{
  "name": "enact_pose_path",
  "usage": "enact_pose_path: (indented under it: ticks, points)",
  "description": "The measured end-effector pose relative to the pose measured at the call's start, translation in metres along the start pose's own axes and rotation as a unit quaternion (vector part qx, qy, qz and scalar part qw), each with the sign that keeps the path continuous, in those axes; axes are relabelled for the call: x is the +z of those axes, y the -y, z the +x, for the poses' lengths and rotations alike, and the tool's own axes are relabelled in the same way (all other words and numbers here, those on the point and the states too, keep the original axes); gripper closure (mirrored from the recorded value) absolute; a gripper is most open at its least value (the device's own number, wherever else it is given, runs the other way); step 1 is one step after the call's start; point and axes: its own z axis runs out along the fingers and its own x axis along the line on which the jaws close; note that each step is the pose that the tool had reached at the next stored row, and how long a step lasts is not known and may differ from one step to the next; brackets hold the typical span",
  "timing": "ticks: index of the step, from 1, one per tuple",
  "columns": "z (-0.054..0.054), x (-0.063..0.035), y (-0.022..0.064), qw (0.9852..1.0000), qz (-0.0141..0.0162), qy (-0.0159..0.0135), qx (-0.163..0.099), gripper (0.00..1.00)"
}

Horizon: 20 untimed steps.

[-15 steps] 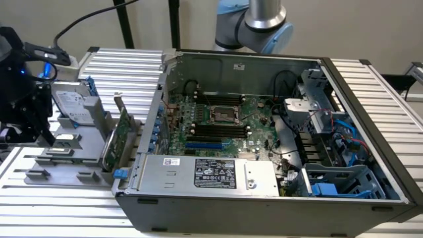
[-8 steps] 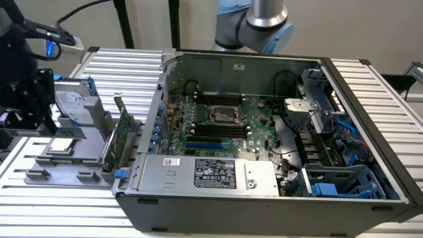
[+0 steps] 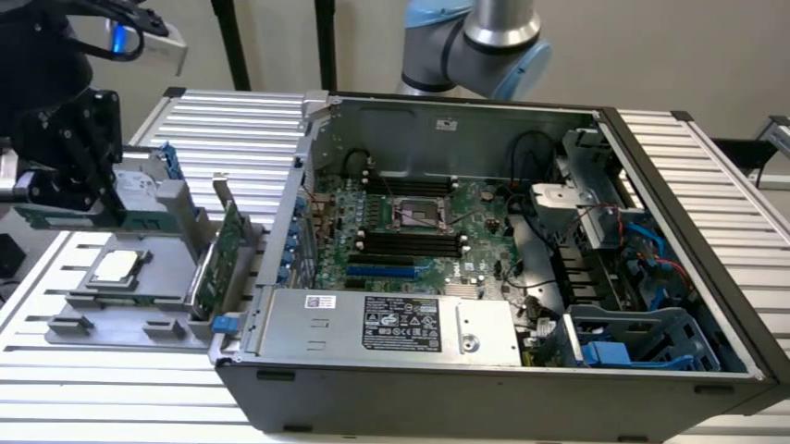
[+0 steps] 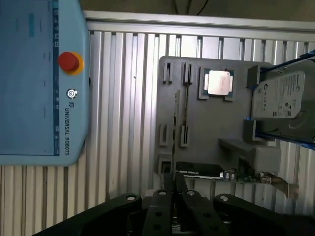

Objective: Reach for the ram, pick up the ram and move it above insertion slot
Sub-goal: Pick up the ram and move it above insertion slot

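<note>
Green ram [image 4: 175,142] seen edge-on, clamped between black gripper [image 4: 174,184] fingers, held above grey fixture tray [image 4: 206,123] on slatted aluminium table [image 4: 128,123], open computer case [image 3: 494,231] well apart

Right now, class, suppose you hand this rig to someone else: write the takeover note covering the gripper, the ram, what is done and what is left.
Gripper: fingers look shut on the ram, which the wrist view shows edge-on between them.
Ram: appears lifted off the grey parts tray, at the exterior view's left, outside the computer case.
Done: reach and pick-up, as far as the pictures show.
Left: the ram is not yet above the black memory slots on the motherboard.
</note>
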Motion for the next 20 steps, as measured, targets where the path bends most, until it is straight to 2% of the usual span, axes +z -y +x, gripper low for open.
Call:
enact_pose_path:
  ticks: [4, 10, 20]
  points:
    - [0.000, -0.0156, 0.0177, 1.0000, 0.0001, 0.0019, 0.000, 0.86]
    - [0.001, -0.0309, 0.0444, 1.0000, 0.0000, 0.0051, 0.000, 0.86]
    - [0.003, -0.0394, 0.0897, 1.0000, 0.0001, 0.0091, 0.000, 0.86]
